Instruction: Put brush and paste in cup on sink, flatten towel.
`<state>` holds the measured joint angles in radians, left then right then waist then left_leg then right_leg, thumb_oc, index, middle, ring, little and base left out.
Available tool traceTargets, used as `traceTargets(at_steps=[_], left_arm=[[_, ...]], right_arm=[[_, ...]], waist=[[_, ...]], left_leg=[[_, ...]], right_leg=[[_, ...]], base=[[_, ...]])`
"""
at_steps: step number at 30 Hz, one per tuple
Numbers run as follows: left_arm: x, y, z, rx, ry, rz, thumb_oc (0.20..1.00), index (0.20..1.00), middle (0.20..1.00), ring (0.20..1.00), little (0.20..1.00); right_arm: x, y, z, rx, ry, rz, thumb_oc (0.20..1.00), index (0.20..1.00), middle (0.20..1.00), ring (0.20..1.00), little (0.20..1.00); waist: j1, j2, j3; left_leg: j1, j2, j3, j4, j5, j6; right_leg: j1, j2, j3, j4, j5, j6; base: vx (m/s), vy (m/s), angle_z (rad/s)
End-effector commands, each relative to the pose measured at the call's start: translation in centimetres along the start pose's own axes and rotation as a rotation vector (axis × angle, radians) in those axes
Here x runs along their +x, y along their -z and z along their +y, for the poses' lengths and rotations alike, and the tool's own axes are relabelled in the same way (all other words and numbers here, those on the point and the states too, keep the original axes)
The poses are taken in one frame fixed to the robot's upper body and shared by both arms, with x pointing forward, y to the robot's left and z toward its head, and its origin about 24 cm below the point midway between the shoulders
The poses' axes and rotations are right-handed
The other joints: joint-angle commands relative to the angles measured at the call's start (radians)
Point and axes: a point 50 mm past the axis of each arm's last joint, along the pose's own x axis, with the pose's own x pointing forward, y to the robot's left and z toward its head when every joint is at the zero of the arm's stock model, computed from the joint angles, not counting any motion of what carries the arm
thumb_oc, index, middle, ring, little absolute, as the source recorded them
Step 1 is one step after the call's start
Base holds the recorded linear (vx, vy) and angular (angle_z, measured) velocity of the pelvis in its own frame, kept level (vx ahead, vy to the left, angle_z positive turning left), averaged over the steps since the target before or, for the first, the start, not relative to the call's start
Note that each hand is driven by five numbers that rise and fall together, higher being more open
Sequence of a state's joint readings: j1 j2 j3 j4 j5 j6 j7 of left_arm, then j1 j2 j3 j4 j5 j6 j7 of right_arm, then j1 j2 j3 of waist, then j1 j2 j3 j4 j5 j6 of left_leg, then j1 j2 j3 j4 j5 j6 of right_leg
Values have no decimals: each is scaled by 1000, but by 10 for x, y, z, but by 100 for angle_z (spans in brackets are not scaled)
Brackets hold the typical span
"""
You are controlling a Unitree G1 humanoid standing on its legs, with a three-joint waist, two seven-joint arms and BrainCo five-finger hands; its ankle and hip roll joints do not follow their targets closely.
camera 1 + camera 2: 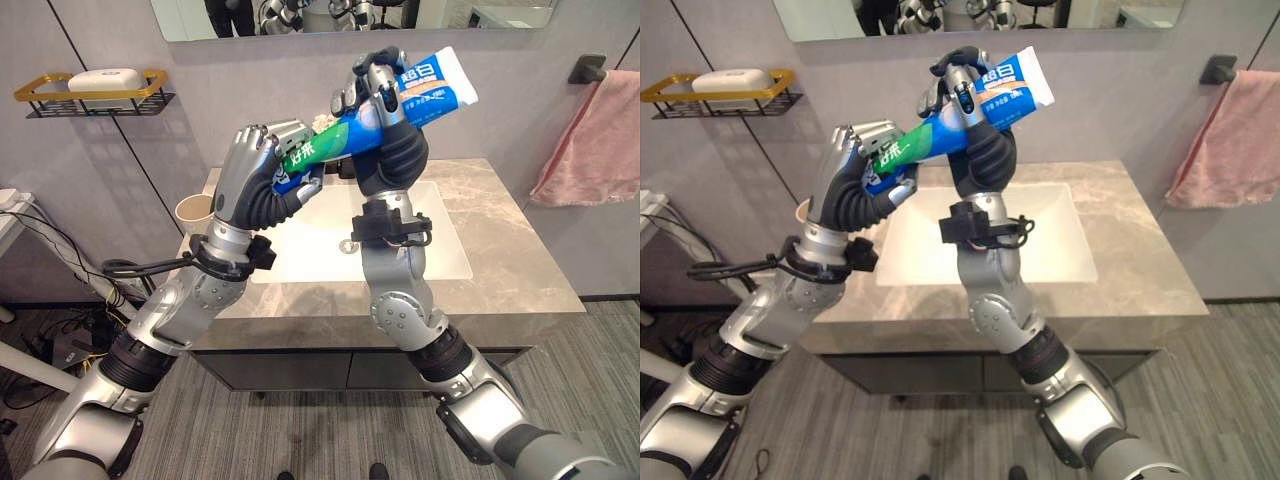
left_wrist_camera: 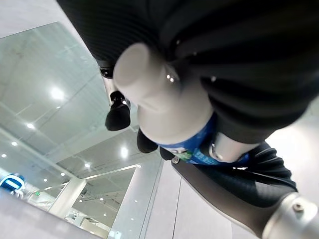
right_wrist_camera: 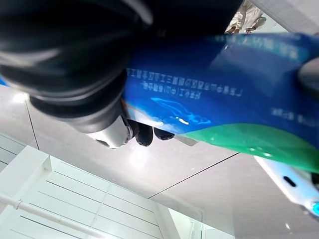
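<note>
I have the grey marble vanity top (image 1: 500, 250) with its white inset basin (image 1: 320, 250) below both arms. Pink towel (image 1: 590, 140) hangs bunched on the wall hook at 3 o'clock, not flattened yet. Gold wire shelf (image 1: 90, 95) sits at 10 o'clock.

Blue-and-green toothpaste tube (image 1: 400, 105) is up in the air over the basin, held between both hands. Long axis runs from 8 o'clock up to 2 o'clock, flat blue tail high. Right hand (image 1: 375, 95) is curled round the middle of the tube. Left hand (image 1: 262, 170) is curled round the lower green end.

Beige cup (image 1: 193, 210) stands on the counter at 9 o'clock, just beside the left wrist. My read: left hand lets go, so the right takes the tube cap-down toward 8 o'clock.
</note>
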<state>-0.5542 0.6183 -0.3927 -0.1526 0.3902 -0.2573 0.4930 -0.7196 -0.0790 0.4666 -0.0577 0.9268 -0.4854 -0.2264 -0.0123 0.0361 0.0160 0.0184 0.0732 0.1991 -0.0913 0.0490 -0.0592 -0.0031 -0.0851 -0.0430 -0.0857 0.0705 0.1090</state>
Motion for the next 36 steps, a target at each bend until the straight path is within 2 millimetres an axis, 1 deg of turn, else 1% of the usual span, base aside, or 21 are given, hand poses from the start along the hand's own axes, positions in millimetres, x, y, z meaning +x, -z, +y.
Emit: traceTargets(at_steps=[1,2,3,4,11,12,16,18,19,20,21,22,23,25,26,27,28,30,33,35,36], left_arm=[[3,-4,15,-25,-34,-33,200,200,200,200,200],[2,-5,15,-41,-43,-25,200,200,200,200,200],[1,-5,13,-48,-41,-18,310,310,310,310,310],[-2,-5,12,-62,-35,-7,1000,1000,1000,1000,1000],[-17,-6,10,-189,-76,79,1000,1000,1000,1000,1000],[-22,-4,9,-230,-91,117,1000,1000,1000,1000,1000],[-33,2,9,-259,-109,187,1000,1000,1000,1000,1000],[-53,3,10,-290,-117,249,1000,1000,1000,1000,1000],[-54,3,11,-290,-117,250,1000,1000,1000,1000,1000],[-71,7,10,-317,-108,320,1000,1000,1000,1000,1000],[-82,10,8,-324,-84,367,1000,1000,1000,1000,1000],[-82,10,9,-324,-83,367,1000,1000,1000,1000,1000],[-101,16,6,-336,-35,447,1000,1000,1000,1000,1000],[-130,25,2,-371,22,591,1000,1000,1000,1000,1000],[-154,30,2,-391,53,706,1000,1000,1000,1000,1000],[-163,30,1,-423,64,749,1000,1000,1000,1000,1000],[-163,30,1,-426,65,749,1000,1000,1000,1000,1000],[-175,32,4,-429,88,800,1000,1000,1000,1000,1000],[-192,37,3,-409,169,872,1000,1000,1000,1000,1000],[-194,38,3,-406,188,880,1000,1000,1000,1000,1000],[-199,39,-1,-400,252,892,1000,1000,1000,1000,1000]], right_arm=[[14,-26,14,50,-20,-184,200,200,200,200,200],[13,-26,13,52,-11,-187,200,200,200,200,200],[13,-26,13,51,-7,-188,200,200,200,200,200],[13,-26,12,48,-2,-185,200,200,200,200,200],[12,-26,8,35,25,-188,200,200,200,200,200],[12,-26,7,26,32,-192,200,200,200,200,200],[15,-29,4,-3,46,-204,200,200,200,200,200],[22,-39,-1,-78,65,-239,200,200,200,200,200],[23,-39,-1,-78,66,-238,200,200,200,200,200],[29,-46,-6,-113,90,-266,200,200,200,200,200],[33,-50,-7,-128,94,-284,200,200,200,200,200],[33,-50,-8,-127,94,-284,200,200,200,200,200],[40,-58,-10,-161,108,-314,200,200,200,200,200],[45,-71,-15,-209,120,-352,200,200,200,200,200],[48,-82,-19,-271,129,-381,200,200,200,200,200],[50,-86,-20,-307,128,-387,200,200,200,200,200],[50,-87,-20,-308,129,-387,200,200,200,200,200],[54,-95,-24,-364,131,-404,200,200,200,200,200],[65,-109,-22,-436,118,-437,200,200,200,200,200],[66,-111,-22,-445,116,-443,200,200,200,200,200],[72,-113,-19,-461,107,-445,200,200,200,200,200]], waist=[[13,-71,-41],[14,-70,-40],[15,-70,-39],[16,-69,-38],[30,-68,-29],[37,-70,-23],[48,-70,-12],[76,-71,3],[75,-71,2],[97,-71,11],[109,-71,15],[108,-72,13],[133,-72,20],[161,-71,24],[186,-71,30],[196,-71,33],[195,-71,32],[211,-72,35],[239,-77,45],[241,-78,46],[251,-79,48]], left_leg=[[15,51,-36,4,-28,-38],[14,50,-38,4,-27,-38],[14,50,-40,4,-26,-37],[13,49,-41,4,-26,-37],[1,45,-52,4,-19,-38],[-4,43,-57,4,-17,-38],[-18,39,-69,4,-13,-38],[-36,34,-84,4,-6,-36],[-37,33,-84,4,-6,-36],[-49,30,-94,4,-3,-34],[-56,28,-97,4,0,-33],[-58,27,-97,4,0,-33],[-73,24,-106,4,6,-31],[-92,18,-124,4,14,-31],[-108,13,-140,4,20,-31],[-115,9,-151,4,23,-31],[-115,9,-153,4,23,-30],[-126,4,-170,4,26,-30],[-146,-7,-199,4,32,-30],[-149,-9,-203,4,32,-30],[-155,-13,-212,4,34,-29]], right_leg=[[-25,-141,-3,-2,40,78],[-23,-141,-6,-2,39,77],[-22,-141,-7,-2,39,77],[-21,-141,-9,-2,39,77],[-20,-143,-22,-2,39,75],[-21,-145,-27,-2,41,75],[-23,-149,-35,-2,41,75],[-28,-152,-45,-2,41,76],[-29,-152,-45,-2,41,76],[-35,-155,-51,-2,42,78],[-40,-156,-54,-2,44,79],[-42,-157,-55,-2,44,79],[-48,-160,-64,-2,45,80],[-53,-166,-83,-2,47,80],[-53,-171,-104,-2,47,81],[-50,-172,-114,-2,46,82],[-50,-173,-116,-2,45,83],[-43,-176,-138,-2,42,85],[-35,-182,-168,-2,40,91],[-33,-184,-174,-2,40,93],[-30,-189,-187,-2,40,97]], base=[[-7,-12,4],[-10,-14,5],[-12,-7,5],[-9,-4,15],[-4,-2,5],[0,0,0],[-14,-6,13],[-15,-19,16],[-4,-12,5],[1,-8,16],[1,-8,25],[7,-7,23],[12,-7,17],[27,-5,23],[42,-2,26],[36,-1,27],[30,0,37],[49,3,49],[48,-1,17],[53,9,26],[58,14,28]])
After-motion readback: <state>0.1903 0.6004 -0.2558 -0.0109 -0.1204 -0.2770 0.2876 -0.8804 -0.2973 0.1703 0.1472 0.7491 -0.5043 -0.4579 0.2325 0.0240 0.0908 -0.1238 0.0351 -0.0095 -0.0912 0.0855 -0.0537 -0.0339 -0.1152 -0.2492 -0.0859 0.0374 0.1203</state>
